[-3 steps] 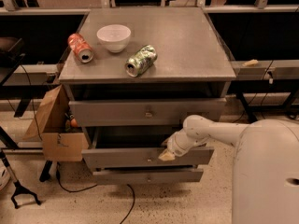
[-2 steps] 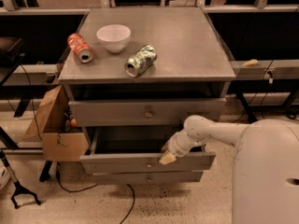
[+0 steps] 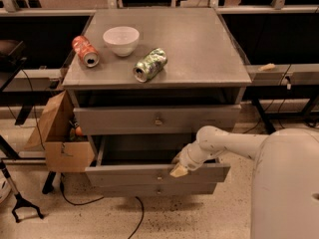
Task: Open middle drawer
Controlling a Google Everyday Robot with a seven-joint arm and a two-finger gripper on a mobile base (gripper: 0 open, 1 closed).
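The gripper (image 3: 178, 170) sits at the front edge of the middle drawer (image 3: 124, 175) (drawer partly out). Whether it is spread or clamped cannot be told. Pull straight outward and level, avoiding sideways load.

Gripper (image 3: 178, 170) at the top edge of the middle drawer (image 3: 124, 174) front, right of centre, covering part of the panel. Drawer interior dark; contents not discernible. Lowest drawer (image 3: 149, 189) mostly hidden beneath that front. Robot body (image 3: 289, 183) cut off at right and bottom edges. Cardboard box (image 3: 62, 153) contents unclear.
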